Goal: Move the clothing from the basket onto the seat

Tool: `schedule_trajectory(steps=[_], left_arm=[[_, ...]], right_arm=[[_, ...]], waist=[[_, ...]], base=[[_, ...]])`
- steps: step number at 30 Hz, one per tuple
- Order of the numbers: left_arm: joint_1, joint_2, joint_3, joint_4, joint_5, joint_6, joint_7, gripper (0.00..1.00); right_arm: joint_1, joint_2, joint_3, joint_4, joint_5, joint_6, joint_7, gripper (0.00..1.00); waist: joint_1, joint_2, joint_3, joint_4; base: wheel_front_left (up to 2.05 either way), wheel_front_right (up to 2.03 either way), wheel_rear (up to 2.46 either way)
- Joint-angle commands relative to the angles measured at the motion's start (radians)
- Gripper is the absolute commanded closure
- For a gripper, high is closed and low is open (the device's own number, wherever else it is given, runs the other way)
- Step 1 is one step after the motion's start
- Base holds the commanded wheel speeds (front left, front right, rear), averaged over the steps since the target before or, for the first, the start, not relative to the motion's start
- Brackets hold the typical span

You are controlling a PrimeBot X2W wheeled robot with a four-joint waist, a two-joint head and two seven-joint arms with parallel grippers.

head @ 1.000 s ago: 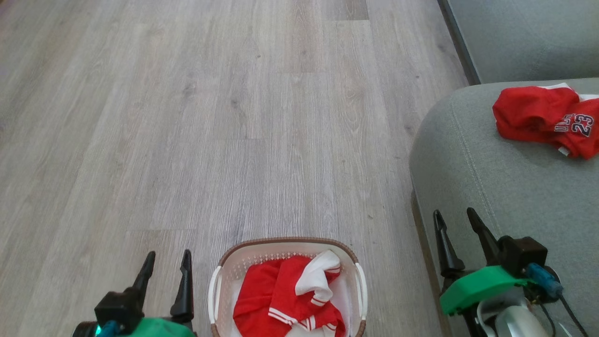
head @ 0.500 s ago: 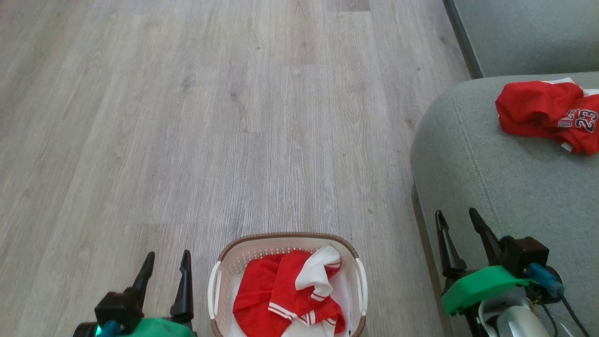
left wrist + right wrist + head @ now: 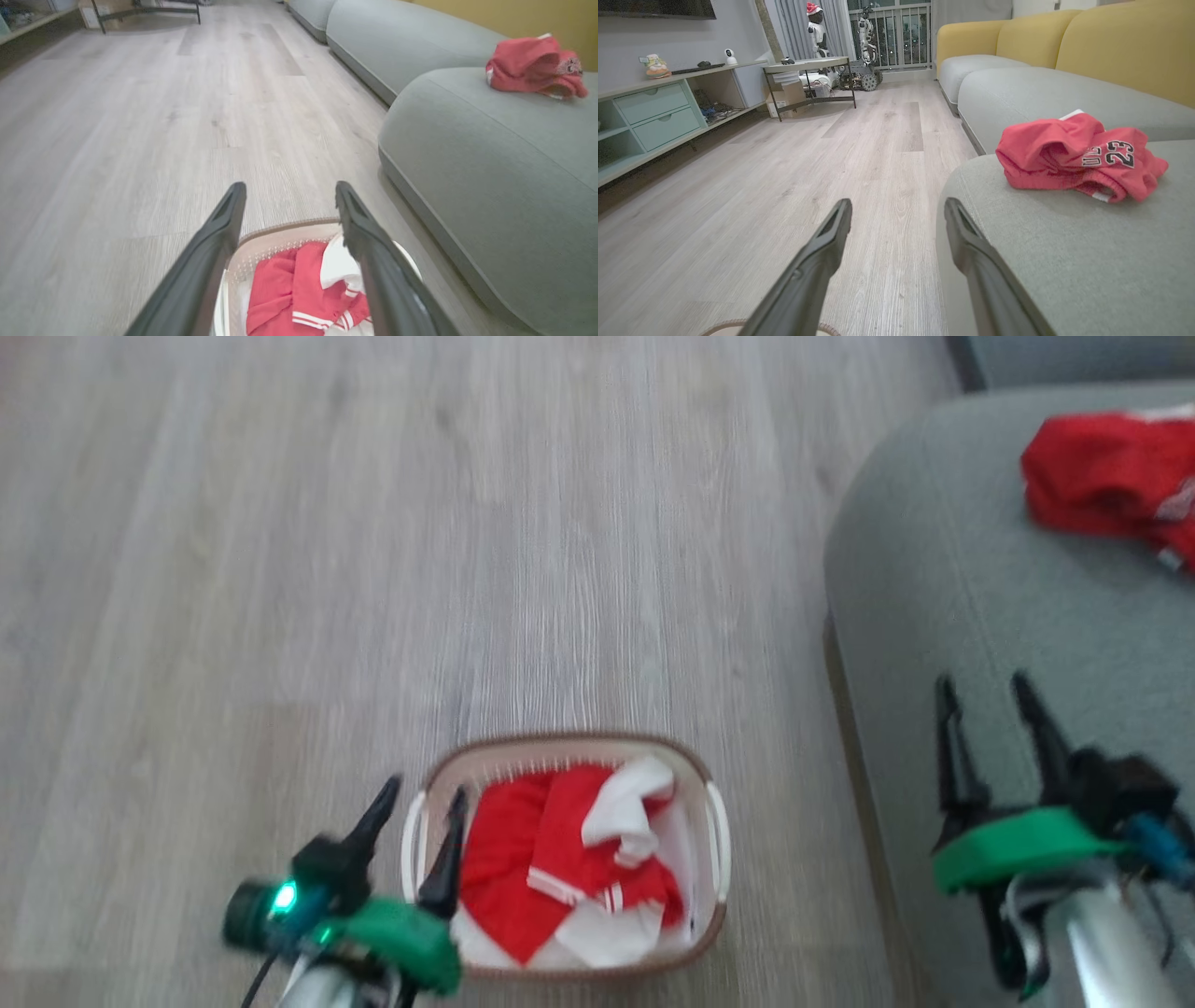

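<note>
I observed crumpled red garments (image 3: 509,859) with white striped trim lying in the oval basket (image 3: 560,743), which was perforated white plastic under a brown woven rim. A second red bundle, the jersey (image 3: 1078,156) numbered 23, lay on the rounded grey-green fabric seat (image 3: 962,607), well apart from the basket. The left tool (image 3: 426,788) hung at the basket's left rim, fingers spread and empty. The right tool (image 3: 982,681) hung over the seat's edge, likewise spread. Pale wood-grain floor (image 3: 373,569) surrounded the basket.
</note>
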Motion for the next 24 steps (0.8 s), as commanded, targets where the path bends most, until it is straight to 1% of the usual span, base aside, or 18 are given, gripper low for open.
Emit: schedule_trajectory(steps=[1,6,11,15,18,24], left_arm=[[-0.093,-0.004,0.002,0.011,0.008,-0.007,-0.009,0.00],[-0.255,-0.007,-0.085,0.166,0.020,-0.016,-0.009,0.00],[-0.416,-0.008,-0.190,0.325,-0.019,-0.009,-0.009,0.00],[-0.518,-0.008,-0.284,0.426,-0.061,-0.007,-0.009,0.00],[-0.586,-0.008,-0.362,0.505,-0.056,-0.005,-0.009,0.00],[-0.691,-0.008,-0.452,0.608,-0.090,0.002,-0.009,0.00]], right_arm=[[-0.069,0.000,0.006,-0.059,-0.012,0.000,-0.010,0.00],[-0.125,0.000,-0.039,-0.129,-0.036,0.000,-0.010,0.00],[-0.189,0.000,-0.058,-0.184,-0.042,0.000,-0.010,0.00],[-0.233,0.000,-0.062,-0.227,-0.051,0.000,-0.010,0.00],[-0.257,0.000,-0.058,-0.260,-0.051,0.000,-0.010,0.00],[-0.288,0.000,-0.062,-0.318,-0.048,0.000,-0.010,0.00]], waist=[[0.0000,0.0000,0.105,-0.021],[0.0000,0.0000,0.260,-0.047],[0.0000,0.0000,0.403,-0.082],[0.0000,0.0000,0.504,-0.105],[0.0000,0.0000,0.567,-0.119],[0.0000,0.0000,0.686,-0.139]], base=[[0.00,0.00,0.00],[0.00,0.00,0.00],[0.00,0.00,0.00],[0.00,0.00,0.00],[0.00,0.00,0.00],[0.00,0.00,0.00]])
